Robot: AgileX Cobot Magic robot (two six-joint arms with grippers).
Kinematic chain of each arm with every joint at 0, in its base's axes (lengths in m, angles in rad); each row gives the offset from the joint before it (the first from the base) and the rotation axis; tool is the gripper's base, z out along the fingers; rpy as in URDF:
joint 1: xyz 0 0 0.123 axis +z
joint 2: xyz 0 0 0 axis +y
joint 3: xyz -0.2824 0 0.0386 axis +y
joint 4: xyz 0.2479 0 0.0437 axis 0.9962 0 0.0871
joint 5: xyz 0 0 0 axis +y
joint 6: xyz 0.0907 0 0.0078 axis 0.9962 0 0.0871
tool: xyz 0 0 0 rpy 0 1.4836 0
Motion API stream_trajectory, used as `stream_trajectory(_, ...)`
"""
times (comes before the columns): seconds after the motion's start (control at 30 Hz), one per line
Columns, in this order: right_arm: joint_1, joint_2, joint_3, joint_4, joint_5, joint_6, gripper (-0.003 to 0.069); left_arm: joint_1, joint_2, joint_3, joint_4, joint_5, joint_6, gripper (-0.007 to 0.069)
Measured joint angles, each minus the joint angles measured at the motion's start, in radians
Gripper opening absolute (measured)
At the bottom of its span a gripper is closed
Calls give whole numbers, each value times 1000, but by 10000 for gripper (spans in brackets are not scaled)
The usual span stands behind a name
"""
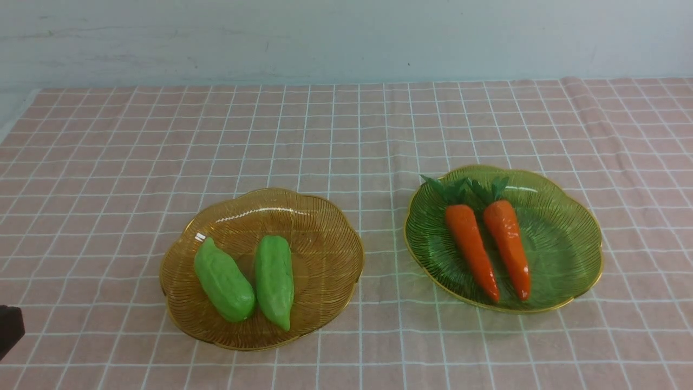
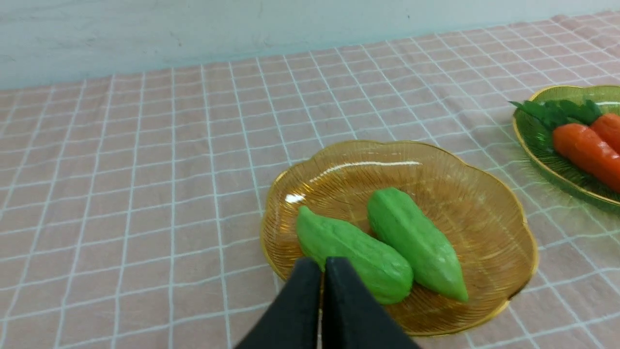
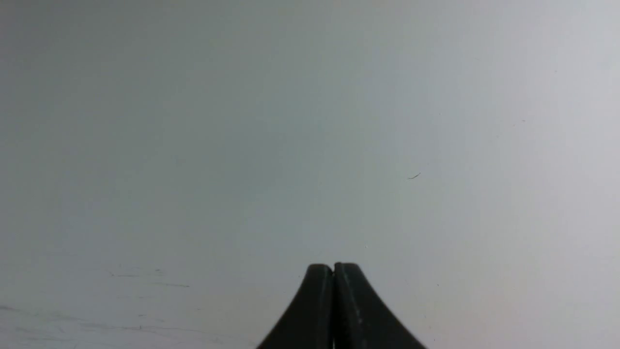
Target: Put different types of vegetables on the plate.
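Two light-green bumpy gourds (image 1: 223, 280) (image 1: 274, 280) lie side by side in an amber glass plate (image 1: 325, 227) at centre left. Two orange carrots (image 1: 471, 248) (image 1: 508, 238) with dark green tops lie in a green glass plate (image 1: 563, 238) at centre right. My left gripper (image 2: 322, 264) is shut and empty, raised well above the table, off to the left of the amber plate; only a dark bit of it (image 1: 10, 327) shows at the front view's left edge. My right gripper (image 3: 333, 267) is shut and empty, facing a blank wall, away from the plates.
A pink checked cloth (image 1: 108, 162) covers the table. A pale wall (image 1: 346, 38) stands behind. The green plate's edge with the carrots also shows in the left wrist view (image 2: 537, 140).
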Motion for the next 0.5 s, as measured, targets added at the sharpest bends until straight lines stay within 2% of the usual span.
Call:
stream_trajectory(0.13, 0, 0, 0, 0, 0, 0, -15, 110, -103, 201, -10, -131, 38, -3)
stream_trajectory(0.23, 0, 0, 0, 0, 0, 0, -15, 147, -167, 330, -9, -197, 53, -3)
stream_trajectory(0.5, 0, 0, 0, 0, 0, 0, -15, 154, -230, 387, -9, -125, 94, -3)
